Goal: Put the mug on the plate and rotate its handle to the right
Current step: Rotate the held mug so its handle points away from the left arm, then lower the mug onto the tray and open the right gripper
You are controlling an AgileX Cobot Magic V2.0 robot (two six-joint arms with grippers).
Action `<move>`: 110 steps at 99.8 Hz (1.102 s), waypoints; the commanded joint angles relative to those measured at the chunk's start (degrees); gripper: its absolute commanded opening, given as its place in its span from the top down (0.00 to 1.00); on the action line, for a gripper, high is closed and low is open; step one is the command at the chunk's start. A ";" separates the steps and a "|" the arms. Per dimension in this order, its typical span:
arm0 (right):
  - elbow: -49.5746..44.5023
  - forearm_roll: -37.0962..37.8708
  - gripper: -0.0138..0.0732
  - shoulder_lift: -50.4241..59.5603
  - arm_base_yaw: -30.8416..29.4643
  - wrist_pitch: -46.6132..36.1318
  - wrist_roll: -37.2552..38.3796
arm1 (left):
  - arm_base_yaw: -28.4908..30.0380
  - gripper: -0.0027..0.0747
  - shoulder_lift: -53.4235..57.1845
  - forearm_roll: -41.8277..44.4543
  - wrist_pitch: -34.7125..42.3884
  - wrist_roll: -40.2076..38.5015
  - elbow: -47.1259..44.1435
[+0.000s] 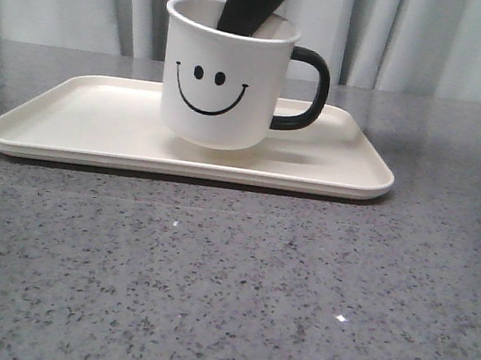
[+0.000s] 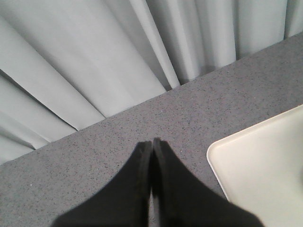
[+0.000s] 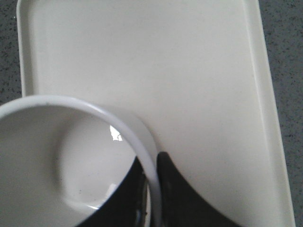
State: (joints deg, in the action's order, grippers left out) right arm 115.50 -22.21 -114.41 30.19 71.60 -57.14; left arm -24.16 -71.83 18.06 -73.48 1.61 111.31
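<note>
The white mug with a black smiley face stands on or just over the cream plate, near its middle. Its black handle points right. My right gripper comes down from above and is shut on the mug's rim, one finger inside and one outside. In the right wrist view the rim runs between the fingertips over the plate. My left gripper is shut and empty over the grey table, beside a corner of the plate.
A grey speckled tabletop stretches in front of the plate. A pale curtain hangs along the table's far edge and also shows in the left wrist view.
</note>
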 commanded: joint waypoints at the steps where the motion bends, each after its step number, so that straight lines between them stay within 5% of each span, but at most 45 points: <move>1: 1.20 -2.30 0.91 1.91 0.04 4.96 -0.74 | -0.43 0.99 0.94 0.99 1.17 -0.53 1.11; 76: 1.20 -2.57 0.91 1.08 0.04 4.91 -0.74 | -0.43 0.99 0.94 0.99 1.17 -0.53 1.11; 110: 1.20 -3.00 0.71 1.08 0.04 4.91 -0.74 | -0.43 0.99 0.94 0.99 1.17 -0.53 1.11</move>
State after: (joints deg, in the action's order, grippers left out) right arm 115.46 -22.84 -116.62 30.19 71.37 -57.23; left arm -24.16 -71.83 18.08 -73.48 1.61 111.31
